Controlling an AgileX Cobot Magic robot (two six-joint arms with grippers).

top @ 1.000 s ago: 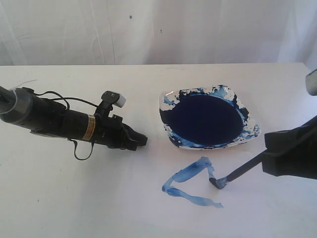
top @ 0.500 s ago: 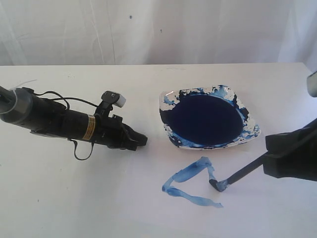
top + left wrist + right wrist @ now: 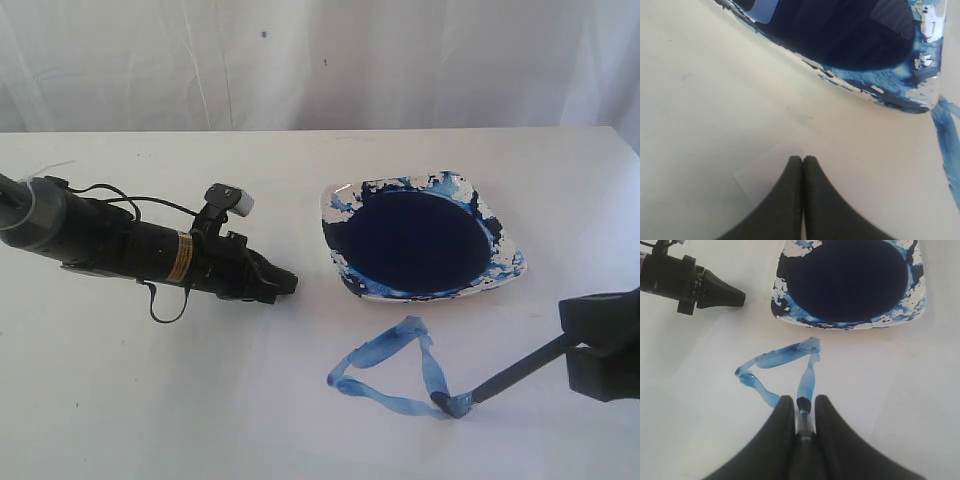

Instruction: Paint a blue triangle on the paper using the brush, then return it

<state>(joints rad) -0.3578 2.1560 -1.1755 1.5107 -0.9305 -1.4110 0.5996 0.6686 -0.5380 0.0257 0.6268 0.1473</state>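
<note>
- The brush [image 3: 510,376] has slid its bristle tip down the triangle's right-hand side, from about halfway along that side to the lower right corner. The right gripper [image 3: 804,406] has drawn back toward the near edge of the table with it.
- That gripper's two fingers are clamped around the brush handle well back from the ferrule. The stick slants down from them, and the tip touches the paper [image 3: 250,430].
- Under the tip, the new stroke now reaches the end of the bottom stroke. The blue triangle [image 3: 375,352] therefore reads as a closed hollow outline, streaky and uneven, where earlier its right side stopped short and left a gap.
- By this look the painting part is as good as finished. What seems left is to lift the tip clear and take the brush back. The pictures do not show a rest for it, so the return spot is unclear.
- Beyond the triangle from the tip, the dish [image 3: 335,200] with its dark paint pool [image 3: 415,240] sits as it did before, near the triangle's apex but apart from it.
- Further out, on the far side of the triangle from the brush, the left gripper [image 3: 285,283] lies in the same place. Its jaws are pressed together and hold nothing.
</note>
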